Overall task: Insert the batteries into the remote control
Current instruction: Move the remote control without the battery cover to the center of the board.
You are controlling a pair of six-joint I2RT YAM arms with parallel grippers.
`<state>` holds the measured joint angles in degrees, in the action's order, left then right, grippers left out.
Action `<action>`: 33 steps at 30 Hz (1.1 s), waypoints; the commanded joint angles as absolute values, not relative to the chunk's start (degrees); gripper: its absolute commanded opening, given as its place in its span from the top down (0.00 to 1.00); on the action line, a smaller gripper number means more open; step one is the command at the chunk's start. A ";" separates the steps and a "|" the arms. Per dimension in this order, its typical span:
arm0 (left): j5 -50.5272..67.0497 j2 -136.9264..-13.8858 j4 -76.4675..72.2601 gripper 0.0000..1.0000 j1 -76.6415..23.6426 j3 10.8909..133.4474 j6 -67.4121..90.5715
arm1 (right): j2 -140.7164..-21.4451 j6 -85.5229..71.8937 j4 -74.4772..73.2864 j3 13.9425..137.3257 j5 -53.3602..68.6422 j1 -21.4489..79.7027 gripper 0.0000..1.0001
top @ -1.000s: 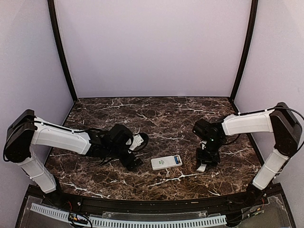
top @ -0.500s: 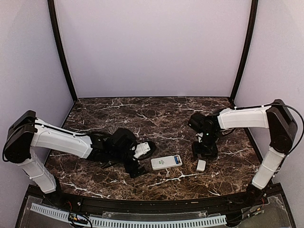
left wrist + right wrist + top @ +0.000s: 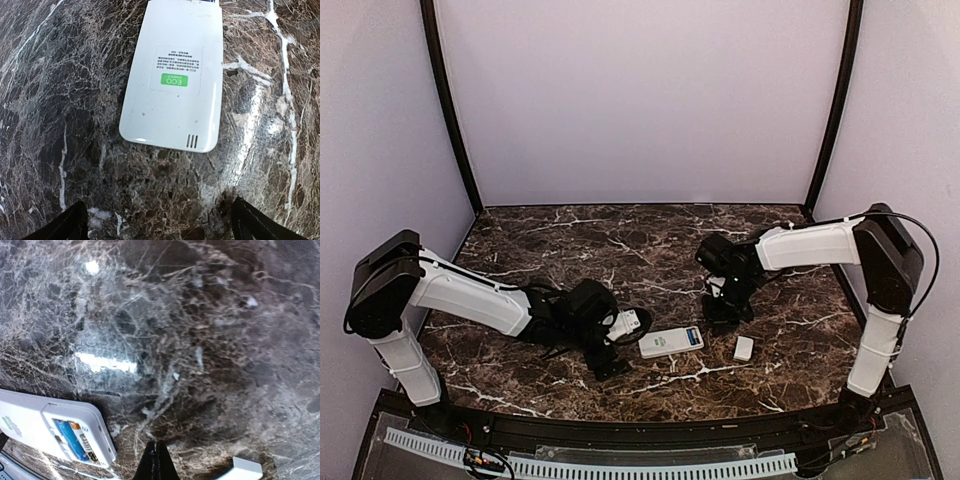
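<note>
Marble table [image 3: 570,240]: remote control [image 3: 671,342] mid-front; L hand [image 3: 623,343] agape, R hand [image 3: 157,462] closed, both empty.

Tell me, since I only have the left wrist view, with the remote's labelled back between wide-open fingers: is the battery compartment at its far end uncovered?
Observer: Yes. The right wrist view shows the remote control with its compartment uncovered and a blue battery lying inside.
Operator: Where is the cover?
Observer: The small white cover piece lies on the table, apart from the remote, on the right arm's side.
Operator: Is the right arm holding anything?
Observer: No. The right fingers are shut with nothing between them, pointed at bare marble.
</note>
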<state>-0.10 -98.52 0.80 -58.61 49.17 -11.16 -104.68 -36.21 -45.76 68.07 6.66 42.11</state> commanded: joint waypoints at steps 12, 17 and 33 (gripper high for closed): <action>-3.77 -98.57 3.03 0.01 -58.32 48.67 -7.95 | -110.83 -38.41 -41.52 73.21 11.65 50.09 1.00; -3.62 -97.09 2.61 0.01 -57.83 47.99 -7.60 | -110.11 -38.03 -42.38 74.99 12.44 50.27 1.00; -7.89 -97.36 1.32 0.01 -56.28 48.05 -5.98 | -90.76 -47.30 -52.47 57.71 -0.47 41.78 0.40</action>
<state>-5.43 -97.62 0.73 -56.73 48.34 -6.63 -92.68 -43.66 -50.46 64.64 1.04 44.42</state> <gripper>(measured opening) 0.989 0.581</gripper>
